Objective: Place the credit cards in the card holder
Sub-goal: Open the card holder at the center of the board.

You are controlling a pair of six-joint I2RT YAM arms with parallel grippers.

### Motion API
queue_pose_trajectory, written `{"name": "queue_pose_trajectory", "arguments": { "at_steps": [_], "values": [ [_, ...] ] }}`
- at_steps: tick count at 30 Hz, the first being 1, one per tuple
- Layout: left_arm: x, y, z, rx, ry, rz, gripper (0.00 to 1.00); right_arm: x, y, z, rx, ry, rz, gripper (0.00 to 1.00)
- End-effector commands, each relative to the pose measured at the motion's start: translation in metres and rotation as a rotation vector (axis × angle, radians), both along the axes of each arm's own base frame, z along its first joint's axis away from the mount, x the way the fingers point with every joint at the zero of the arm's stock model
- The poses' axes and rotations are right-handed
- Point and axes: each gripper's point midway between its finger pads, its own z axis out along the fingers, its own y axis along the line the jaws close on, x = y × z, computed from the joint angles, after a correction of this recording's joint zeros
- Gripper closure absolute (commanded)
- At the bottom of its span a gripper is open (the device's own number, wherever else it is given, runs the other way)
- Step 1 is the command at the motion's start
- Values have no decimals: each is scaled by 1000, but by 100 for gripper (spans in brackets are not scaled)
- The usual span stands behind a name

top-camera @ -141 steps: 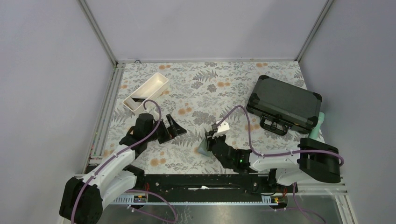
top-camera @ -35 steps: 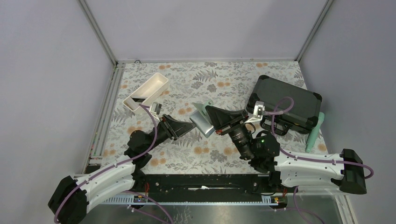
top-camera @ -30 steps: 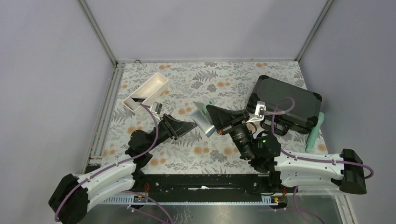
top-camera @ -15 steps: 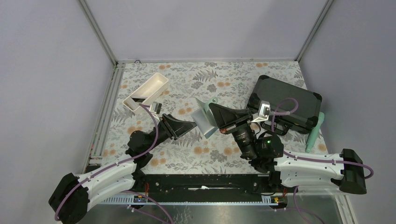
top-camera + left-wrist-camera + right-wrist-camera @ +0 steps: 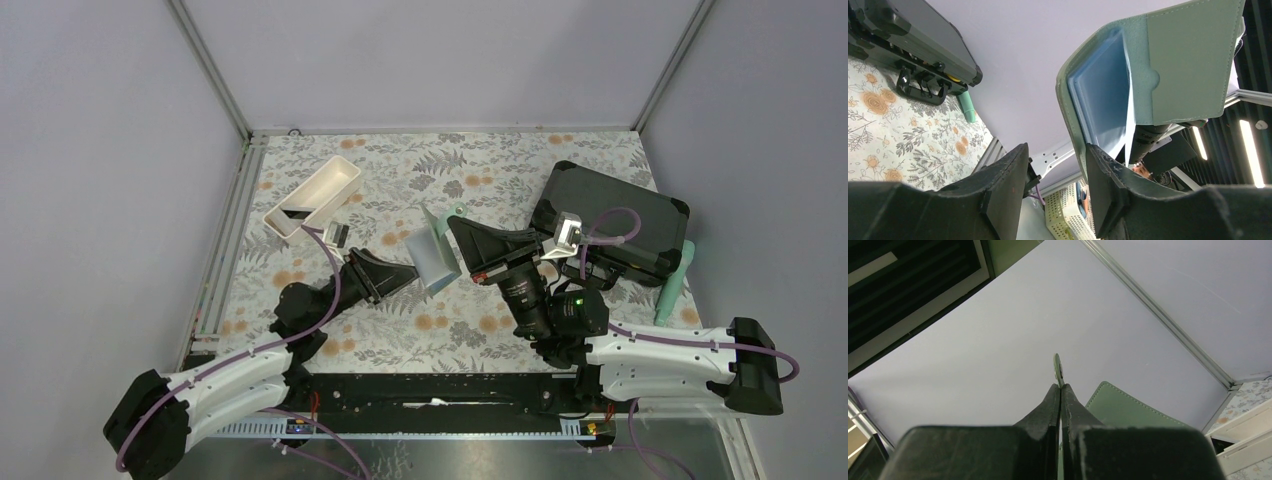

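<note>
- Right hand (image 5: 1060, 390) pinches an edge of the flat sage-green card holder (image 5: 1188, 60).
- Left hand (image 5: 1057, 152), half-spread at its eight o'clock, should clamp the spine squarely, leaving the pale blue pockets (image 5: 1100, 100) clear.

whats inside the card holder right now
Pale blue translucent pockets show inside the open card holder; no card is visible in them. A green inner panel hides whatever lies behind it.

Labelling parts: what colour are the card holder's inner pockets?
Pale blue pockets, clearest in left wrist view.
</note>
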Motion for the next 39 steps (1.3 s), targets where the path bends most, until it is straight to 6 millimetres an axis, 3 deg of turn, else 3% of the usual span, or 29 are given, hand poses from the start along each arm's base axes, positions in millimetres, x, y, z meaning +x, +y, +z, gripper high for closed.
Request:
{"name": "queue_pose_trajectory", "arguments": {
  "at_steps": [1,9,26,30,34,37,39],
  "values": [
    [-6,8,20,-69,-72,15,51,-8,-16,35,109,-50,14,100],
    [-12,6,45,-105,-142,-15,50,-8,-17,30,118,-37,24,100],
    [-14,-5,65,-150,-176,-59,52,-9,-17,25,133,-26,45,100],
    [-14,-1,62,-165,-165,-41,62,-6,-17,18,123,-9,31,100],
    [-13,3,60,-168,-158,-25,82,-1,-14,8,96,17,11,100],
    [-12,3,55,-156,-143,-18,98,6,-11,-8,42,54,-18,100],
    [-8,1,47,-127,-126,-3,100,12,-12,-23,-2,84,-56,100]
  ]
}}
